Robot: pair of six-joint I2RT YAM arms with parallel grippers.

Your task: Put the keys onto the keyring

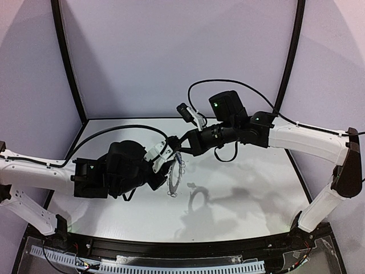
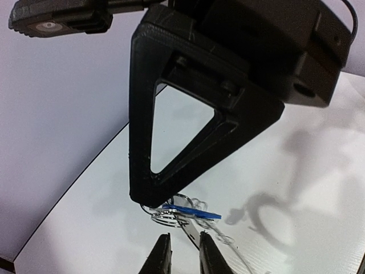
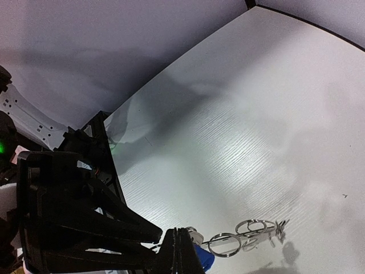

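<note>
looking down from above, you have both arms meeting in mid-air over the middle of the table (image 1: 251, 188). your right gripper (image 3: 178, 252) has its fingers pressed together, and the key (image 2: 194, 212) with its blue tag sits right at their tip; whether it is actually pinched there, i cannot tell. your left gripper (image 2: 185, 258) shows only a narrow gap between its fingers, with a silvery strip running into it, but you cannot tell whether they grip it. the keyring (image 1: 176, 178) hangs edge-on just below the two tips, clear of the table, its thin wire loops (image 3: 242, 235) next to the tag.
</note>
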